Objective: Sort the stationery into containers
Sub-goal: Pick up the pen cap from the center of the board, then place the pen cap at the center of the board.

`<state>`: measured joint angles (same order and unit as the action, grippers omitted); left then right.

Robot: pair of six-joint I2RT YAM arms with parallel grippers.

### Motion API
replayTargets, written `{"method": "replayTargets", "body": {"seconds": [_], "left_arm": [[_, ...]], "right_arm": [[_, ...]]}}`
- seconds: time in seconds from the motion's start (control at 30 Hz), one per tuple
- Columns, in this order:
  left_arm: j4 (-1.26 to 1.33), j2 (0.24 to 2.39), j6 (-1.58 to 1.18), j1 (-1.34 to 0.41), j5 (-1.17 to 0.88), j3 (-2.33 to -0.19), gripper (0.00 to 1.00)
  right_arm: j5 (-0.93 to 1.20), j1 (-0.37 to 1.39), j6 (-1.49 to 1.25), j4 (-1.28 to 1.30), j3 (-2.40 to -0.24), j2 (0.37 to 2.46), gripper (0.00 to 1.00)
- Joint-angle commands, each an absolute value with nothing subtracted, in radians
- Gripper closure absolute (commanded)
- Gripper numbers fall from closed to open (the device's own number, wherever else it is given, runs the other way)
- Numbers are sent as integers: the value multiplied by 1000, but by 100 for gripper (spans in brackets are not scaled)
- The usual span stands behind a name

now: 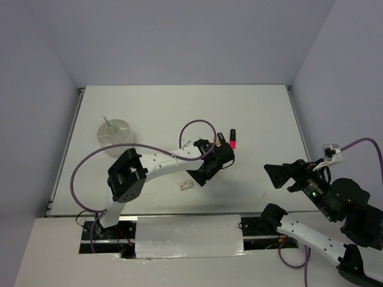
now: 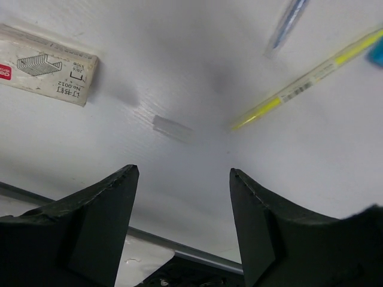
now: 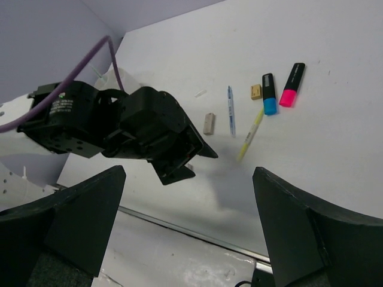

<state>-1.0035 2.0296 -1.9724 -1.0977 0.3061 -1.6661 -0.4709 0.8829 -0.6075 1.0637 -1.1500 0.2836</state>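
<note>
In the right wrist view a pink highlighter (image 3: 292, 85), a blue highlighter (image 3: 269, 94), a tan eraser (image 3: 256, 91), a blue-grey pen (image 3: 230, 110) and a yellow-green pen (image 3: 251, 133) lie together on the table. The white round tub (image 1: 114, 131) stands far left with a thin pen upright in it. My left gripper (image 2: 183, 169) hovers open over bare table, nothing between its fingers; the yellow-green pen (image 2: 308, 84) and the blue-grey pen (image 2: 287, 24) lie ahead to its right. My right gripper (image 3: 189, 170) is wide open and holds nothing, at the right side near the front edge.
A small cardboard staple box (image 2: 48, 73) lies left of the pens, and it also shows from above (image 1: 186, 185). A tiny clear strip (image 2: 172, 128) rests near it. The table's metal front rail (image 3: 197, 222) runs just below both grippers. Grey walls close in the sides and back.
</note>
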Motion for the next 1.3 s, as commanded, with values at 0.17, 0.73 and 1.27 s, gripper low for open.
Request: {"method": "replayTargets", "body": {"seconds": [0.17,0.73,1.27], "left_arm": [[-1016,1945,-1722,-1079,607,-1777,10],[-589,1919,-12,-1141,49,-1538,27],[-431,1905,84,-1052,-173,-1424,35]], "right_arm": [[-456,882,-597,1074,-1204,264,5],[-400,882,-557,1071,-1190,273,4],[-391,882,-523,1048,-1183,267,3]]}}
